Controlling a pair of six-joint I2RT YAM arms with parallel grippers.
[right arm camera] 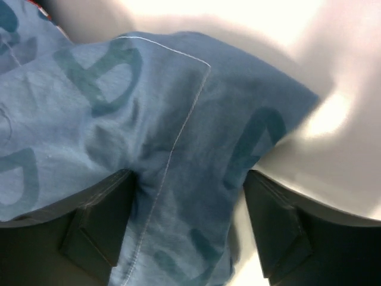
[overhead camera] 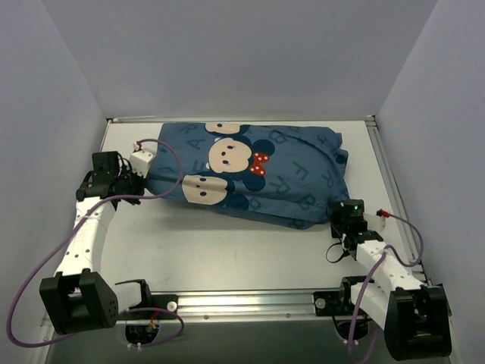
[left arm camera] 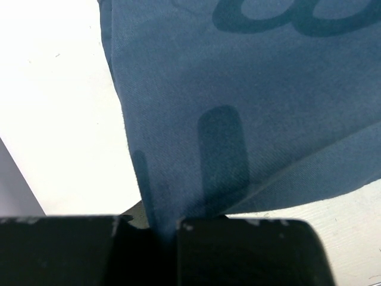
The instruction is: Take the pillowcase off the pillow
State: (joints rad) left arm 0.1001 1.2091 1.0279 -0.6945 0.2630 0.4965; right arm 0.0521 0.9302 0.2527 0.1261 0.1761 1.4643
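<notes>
The blue pillowcase (overhead camera: 258,171) with mouse heads and letters lies bulging across the far half of the table. The white pillow is hidden inside it. My left gripper (overhead camera: 142,180) is at its left end, shut on a pinch of the blue fabric (left arm camera: 238,89), which runs out from between the black fingers (left arm camera: 238,250); the gripper's tips meet at the bottom of the left wrist view (left arm camera: 156,229). My right gripper (overhead camera: 339,211) is at the near right corner of the pillowcase (right arm camera: 178,119), open, its jaws standing either side of the fabric (right arm camera: 186,179).
The white table (overhead camera: 204,243) is walled in by grey panels at the left, back and right. Metal rails run along the near edge (overhead camera: 242,303) and the right edge (overhead camera: 390,174). Purple cables (overhead camera: 170,163) loop off both arms.
</notes>
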